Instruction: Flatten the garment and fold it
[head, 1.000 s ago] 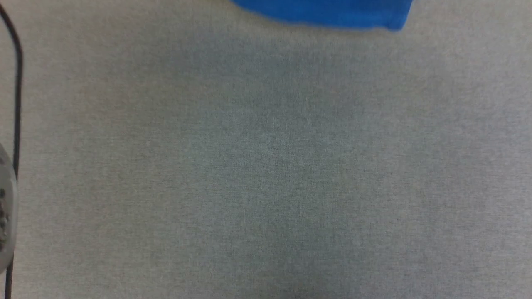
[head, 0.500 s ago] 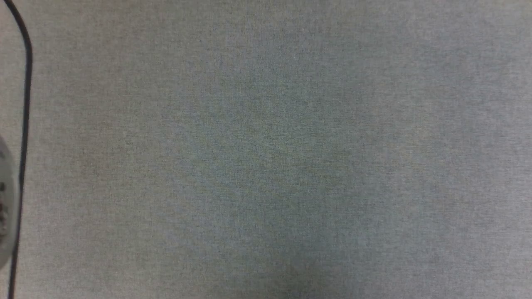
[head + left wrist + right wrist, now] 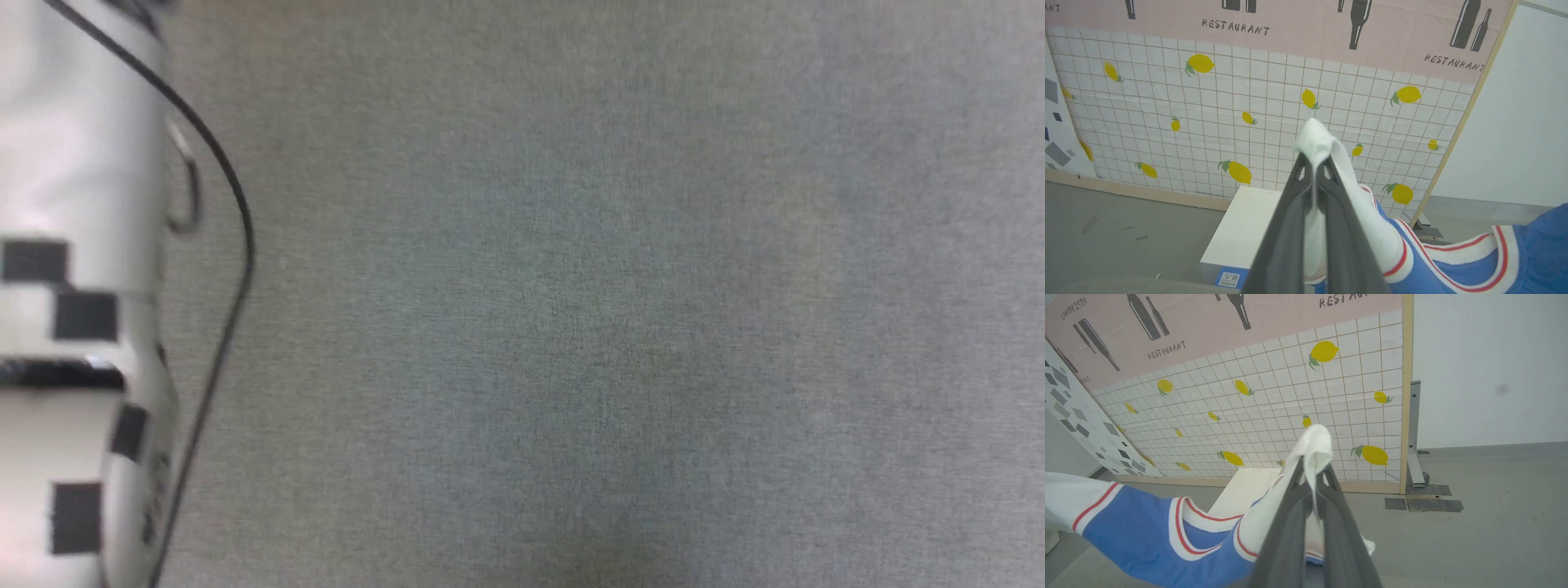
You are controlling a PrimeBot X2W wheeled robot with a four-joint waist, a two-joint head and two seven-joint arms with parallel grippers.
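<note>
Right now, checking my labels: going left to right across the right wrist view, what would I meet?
The garment, white sleeve first, then blue body → right gripper shut on its white cloth → metal post → white wall.

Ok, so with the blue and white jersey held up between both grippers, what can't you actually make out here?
- Royal-blue jersey T-shirt with white sleeves: most of its body is cut off by the frame edges in both wrist views.
- Cloth inside the shut left gripper and right gripper: hidden by their dark fingers.
- Small blue label on the white box, left wrist view: too small to read.
- Pale forearm, head view: blurred.
</note>
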